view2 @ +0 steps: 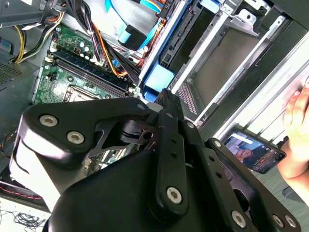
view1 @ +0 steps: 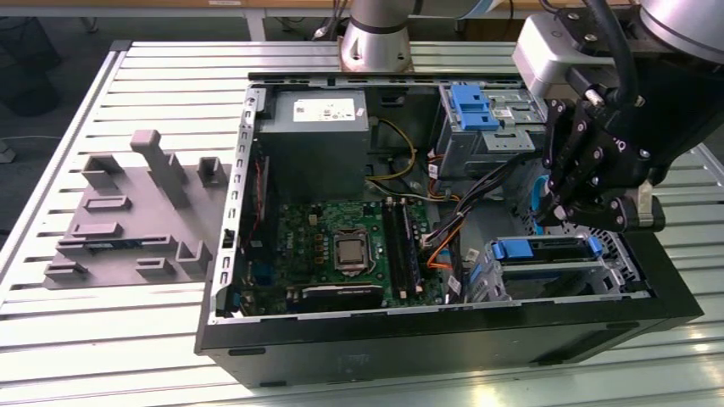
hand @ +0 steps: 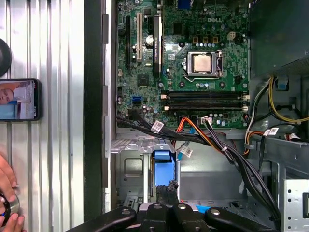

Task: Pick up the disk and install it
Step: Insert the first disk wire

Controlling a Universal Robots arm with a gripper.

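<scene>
The disk (view1: 543, 248) lies in the metal drive cage (view1: 504, 280) at the front corner of the open computer case, on the exterior view's right; its blue carrier end shows and the cage covers its silver body. The same blue end of the disk (hand: 162, 162) (view2: 159, 77) appears in both wrist views. My gripper (view1: 562, 219) hangs just above that cage, and its black fingers (hand: 167, 189) (view2: 166, 99) are pressed together right at the blue carrier's edge. Nothing shows between them.
Black and orange cables (hand: 217, 140) run beside the cage over the motherboard (view1: 339, 246). An upright blue bracket (view1: 470, 106) and the grey power supply (view1: 317, 114) stand at the case's back. A phone (hand: 17, 99) and a person's hand (hand: 7, 193) are on the table outside the case. A grey fixture (view1: 130, 212) lies at the exterior view's left.
</scene>
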